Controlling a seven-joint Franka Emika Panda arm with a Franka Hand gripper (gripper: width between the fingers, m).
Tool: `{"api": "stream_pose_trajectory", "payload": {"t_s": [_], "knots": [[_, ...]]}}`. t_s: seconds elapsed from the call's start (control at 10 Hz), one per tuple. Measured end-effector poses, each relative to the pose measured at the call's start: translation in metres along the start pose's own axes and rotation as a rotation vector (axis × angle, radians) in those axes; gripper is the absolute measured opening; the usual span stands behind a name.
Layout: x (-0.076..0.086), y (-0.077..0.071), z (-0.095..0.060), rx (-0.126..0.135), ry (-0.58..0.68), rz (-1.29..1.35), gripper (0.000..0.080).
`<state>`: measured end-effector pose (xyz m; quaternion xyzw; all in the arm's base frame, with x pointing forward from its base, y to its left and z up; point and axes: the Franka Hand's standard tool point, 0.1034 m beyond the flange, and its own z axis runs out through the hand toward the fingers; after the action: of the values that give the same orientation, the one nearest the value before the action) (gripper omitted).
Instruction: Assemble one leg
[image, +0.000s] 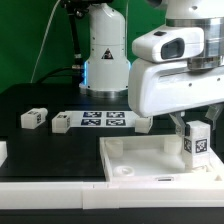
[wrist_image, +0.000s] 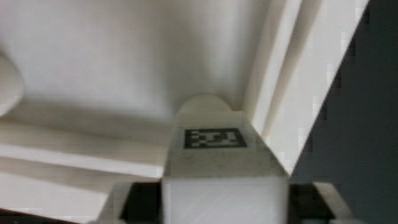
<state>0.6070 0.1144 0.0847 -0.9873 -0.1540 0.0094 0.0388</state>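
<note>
My gripper (image: 196, 127) is shut on the leg (image: 197, 141), a small white block with a black-and-white tag on its face. I hold it upright over the near corner, on the exterior view's right, of the large white square panel (image: 118, 146). In the wrist view the leg (wrist_image: 217, 150) runs out from between my fingers (wrist_image: 135, 201), and my gripper (wrist_image: 222, 206) grips its near end. Its tip is close above the panel's floor (wrist_image: 107, 100), beside the raised rim (wrist_image: 295, 70). Whether the tip touches the panel is hidden.
Two more white tagged blocks (image: 33, 118) (image: 62, 123) lie on the black table at the exterior view's left, and another one (image: 142, 125) lies behind the panel. The marker board (image: 104, 119) lies behind them. The robot's white base (image: 104, 55) stands at the back.
</note>
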Motion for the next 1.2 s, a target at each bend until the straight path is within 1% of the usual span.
{"api": "stream_pose_trajectory", "payload": {"t_s": [0.1, 0.2, 0.3, 0.5, 0.6, 0.7, 0.8, 0.9, 1.0, 1.1, 1.2], "knots": [[0.0, 0.0001, 0.0, 0.0, 0.0, -0.005, 0.0291], [-0.0001, -0.0007, 0.0003, 0.005, 0.0, 0.078, 0.0291], [0.0, -0.0021, 0.0006, 0.008, 0.0, 0.26, 0.0291], [0.0029, -0.0049, 0.0011, 0.007, 0.015, 0.606, 0.0291], [0.0032, -0.0045, 0.0013, 0.019, 0.014, 0.736, 0.0292], [0.0036, -0.0056, 0.0011, 0.019, 0.013, 0.821, 0.0292], [0.0047, -0.006, -0.0001, 0.019, 0.016, 0.973, 0.0292], [0.0068, -0.0055, -0.0033, 0.025, 0.032, 1.143, 0.0292], [0.0067, -0.0049, -0.0023, 0.041, 0.027, 1.25, 0.0292], [0.0068, -0.0048, -0.0013, 0.052, 0.022, 1.307, 0.0292], [0.0068, -0.0051, -0.0012, 0.051, 0.022, 1.305, 0.0301]]}}
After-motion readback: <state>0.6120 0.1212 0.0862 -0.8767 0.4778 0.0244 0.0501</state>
